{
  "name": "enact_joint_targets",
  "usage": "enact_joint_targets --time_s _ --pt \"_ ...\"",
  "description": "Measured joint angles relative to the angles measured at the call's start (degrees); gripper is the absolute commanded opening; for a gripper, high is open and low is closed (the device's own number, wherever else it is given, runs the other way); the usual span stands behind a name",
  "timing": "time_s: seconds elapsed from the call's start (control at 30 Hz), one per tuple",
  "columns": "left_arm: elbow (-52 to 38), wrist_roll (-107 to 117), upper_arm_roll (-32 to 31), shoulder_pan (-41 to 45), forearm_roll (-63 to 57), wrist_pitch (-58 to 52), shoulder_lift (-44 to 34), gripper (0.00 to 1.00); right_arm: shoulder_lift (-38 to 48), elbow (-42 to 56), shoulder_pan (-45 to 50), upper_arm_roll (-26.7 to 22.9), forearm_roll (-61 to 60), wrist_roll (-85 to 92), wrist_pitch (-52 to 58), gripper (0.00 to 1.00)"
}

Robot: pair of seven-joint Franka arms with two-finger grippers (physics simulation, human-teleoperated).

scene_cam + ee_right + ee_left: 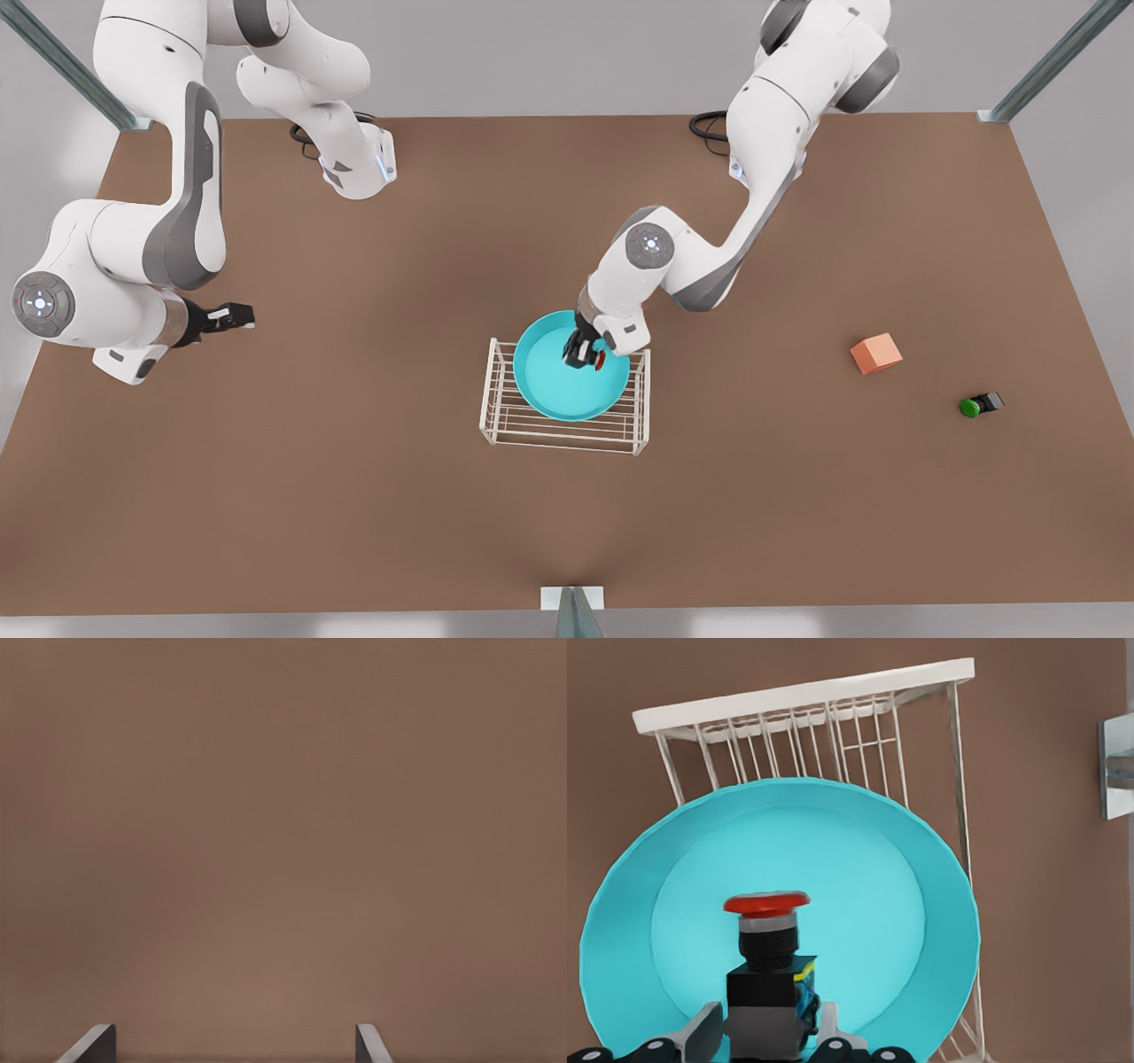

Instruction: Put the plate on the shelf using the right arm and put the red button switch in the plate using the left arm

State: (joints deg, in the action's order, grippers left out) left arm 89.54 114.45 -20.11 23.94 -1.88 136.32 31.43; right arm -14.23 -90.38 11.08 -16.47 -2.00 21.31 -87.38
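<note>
We see the turquoise plate (567,383) resting on the white wire shelf (564,427) mid-table. Our left gripper (764,1035) grasps the red button switch (767,967) over the plate, perhaps touching it. Our right gripper (232,316) waits released near the table's left edge.

A salmon-orange cube (876,353) is sitting on the brown table (354,496) toward the front view's right, with a green-capped switch (980,405) lying near it, apart.
</note>
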Motion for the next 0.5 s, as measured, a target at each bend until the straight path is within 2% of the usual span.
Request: enact_joint_targets --time_s 0.1,0.2,0.3,0.37,0.5 --pt "0.3 2.1 0.1 -0.3 -2.1 1.6 -1.0 1.0 -0.1 0.0 0.0 0.0 0.0 -0.1 0.0 1.0" --pt "0.0 -3.7 0.2 -10.2 -2.0 -9.0 -11.8 1.0 -0.1 0.0 0.0 0.0 -0.1 -0.1 0.0 1.0" --pt "-2.4 -16.1 0.8 -19.1 -1.1 -22.3 -16.8 1.0 -0.2 0.0 0.0 0.0 -0.1 -0.2 0.0 1.0" --pt "-3.0 -26.2 6.9 -22.9 2.4 -27.8 -18.6 1.0 -0.4 0.0 0.0 0.0 -0.1 -0.2 0.0 1.0" --pt "-3.1 -43.5 9.5 -22.3 4.9 -33.7 -18.9 1.0 -1.0 0.0 -0.1 0.0 -0.5 -0.2 -0.1 1.0"
